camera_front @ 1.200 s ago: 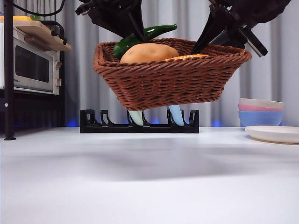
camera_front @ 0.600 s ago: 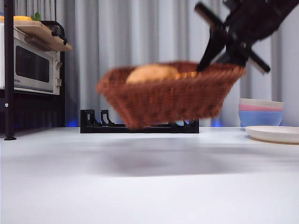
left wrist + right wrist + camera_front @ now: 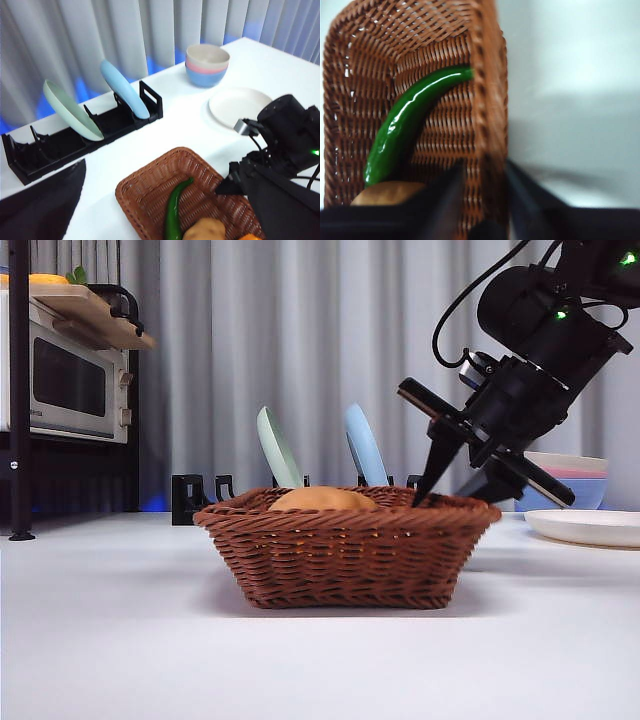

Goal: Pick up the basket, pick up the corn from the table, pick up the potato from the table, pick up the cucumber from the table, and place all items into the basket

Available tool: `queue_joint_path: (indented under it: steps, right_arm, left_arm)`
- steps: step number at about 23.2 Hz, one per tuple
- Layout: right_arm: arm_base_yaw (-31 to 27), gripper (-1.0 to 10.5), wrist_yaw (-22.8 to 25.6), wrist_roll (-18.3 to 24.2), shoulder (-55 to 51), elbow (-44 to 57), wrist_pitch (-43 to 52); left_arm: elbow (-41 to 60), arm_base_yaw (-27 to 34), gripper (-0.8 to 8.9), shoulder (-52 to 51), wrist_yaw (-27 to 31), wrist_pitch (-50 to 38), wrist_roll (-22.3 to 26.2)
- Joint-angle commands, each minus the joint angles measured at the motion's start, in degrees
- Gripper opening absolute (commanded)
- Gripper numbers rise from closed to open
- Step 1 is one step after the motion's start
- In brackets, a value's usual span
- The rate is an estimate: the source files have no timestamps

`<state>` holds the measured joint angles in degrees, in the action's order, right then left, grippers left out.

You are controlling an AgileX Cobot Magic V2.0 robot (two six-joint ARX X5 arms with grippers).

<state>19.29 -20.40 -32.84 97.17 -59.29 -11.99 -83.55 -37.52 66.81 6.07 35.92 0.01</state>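
Bench [image 3: 120, 640] is carrying the basket [image 3: 345, 555], sitting flat w/ the plate rack [image 3: 75, 142] right behind it. Right gripper [image 3: 440, 480] is straddling the basket's rim, fingers [image 3: 442, 195] narrowly apart, one inside & one outside the wall. Potato [image 3: 322, 499] is poking above the rim; cucumber [image 3: 407, 125] is lying inside next to it. Corn [image 3: 250, 237] is barely showing beside the potato. Left gripper [image 3: 42, 205]: fingers wide open.
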Motion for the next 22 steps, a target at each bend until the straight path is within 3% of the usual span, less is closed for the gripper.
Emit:
queue_joint_path:
  steps: [1,5,6,7,8,9,10,12,17,22]
  right_arm:
    - [-1.20,5.4,-0.28,0.94,-2.89,-0.13,0.35]
    - [-2.84,5.3,-0.46,7.93,-13.88,-0.13,-0.26]
    - [-2.84,5.2,-0.35,10.95,-16.83,-0.13,-0.35]
    - [-2.82,4.5,-0.24,14.51,-20.06,-0.13,-0.59]
    - [-2.82,3.5,-0.26,18.23,-23.10,-0.13,-1.16]
    - [-2.82,2.2,-0.24,21.86,-26.08,-0.13,-2.40]
    - [-2.82,0.9,-0.22,24.59,-28.57,-0.13,-4.17]
    - [-2.82,-0.2,-0.15,27.54,-30.95,-0.13,-6.93]
    - [-2.64,-0.2,6.84,33.90,-34.84,0.09,-14.51]
    - [-2.62,-0.2,7.58,34.01,-40.06,5.25,-11.96]
  left_arm:
    - [0.13,0.02,5.34,0.04,0.17,-0.26,1.77]
    - [0.13,0.13,4.88,-0.72,4.04,1.70,3.56]
    - [0.13,0.13,4.05,-0.81,5.27,2.75,4.87]
    - [0.13,0.17,2.61,-1.01,6.86,4.33,5.92]
    - [0.13,0.17,0.91,-1.01,8.04,5.90,6.73]
    - [0.13,0.20,-0.08,-1.01,9.07,7.67,7.39]
    - [0.15,0.35,-0.08,-1.01,9.01,9.16,7.72]
    - [0.28,0.61,-0.08,-1.03,8.96,10.19,8.13]
    - [3.39,0.90,-0.08,-3.34,8.92,9.38,9.25]
    - [13.42,0.92,-0.08,-10.23,9.03,3.76,9.22]
